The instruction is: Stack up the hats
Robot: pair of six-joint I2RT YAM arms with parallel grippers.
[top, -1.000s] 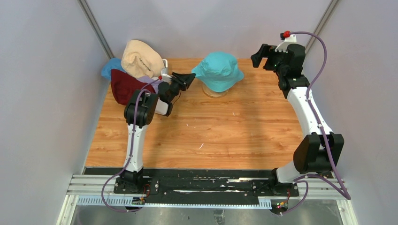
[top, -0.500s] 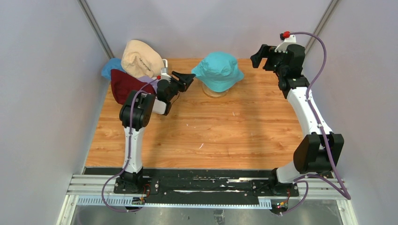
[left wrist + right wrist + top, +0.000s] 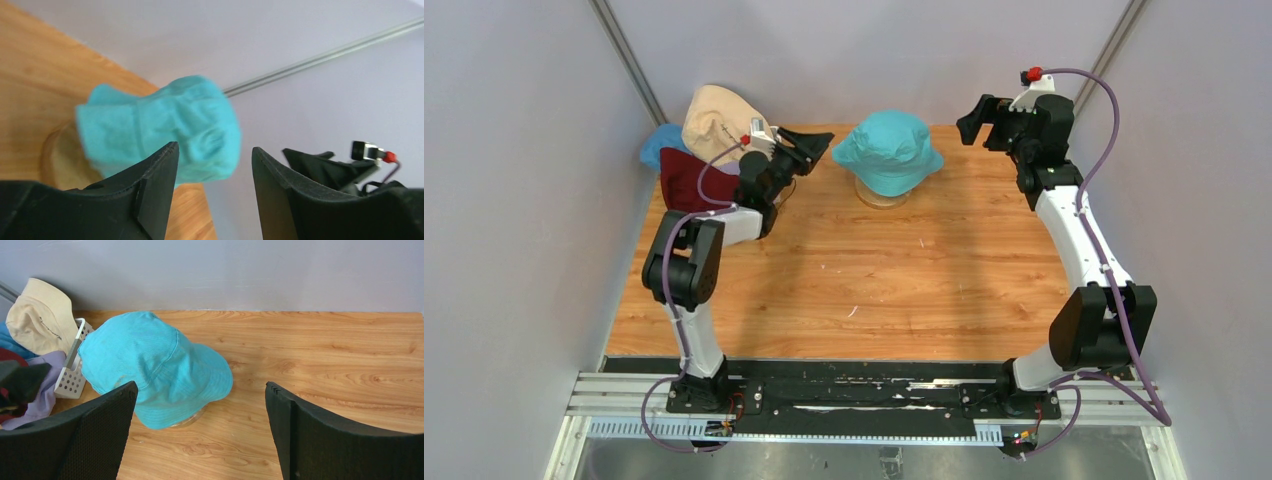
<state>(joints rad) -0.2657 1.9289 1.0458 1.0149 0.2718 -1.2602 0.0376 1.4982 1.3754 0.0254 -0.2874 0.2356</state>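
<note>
Your left gripper (image 3: pixel 820 142) had its jaws apart, empty; right gripper (image 3: pixel 970 118) likewise. Teal hat (image 3: pixel 889 150) sat on the clear stand (image 3: pixel 879 198) at 12 o'clock; beige hat (image 3: pixel 716 122) lay at 10. Your best bet looked a crown pinch, not brim.

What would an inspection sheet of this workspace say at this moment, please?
Surface: wooden table, a few small pale marks near the middle.
Job's things: teal hat on the clear stand, mid-back; beige hat, dark red hat, blue hat and lavender hat heaped in the back left corner, unstacked.
Clutter: white mesh basket among the heap.
Grippers: left gripper open, empty, fingers pointing at the teal hat; right gripper open, empty, raised at back right.
Cables: purple left cable and purple right cable run along the arms.
Surroundings: grey walls, metal rail at the near edge.
</note>
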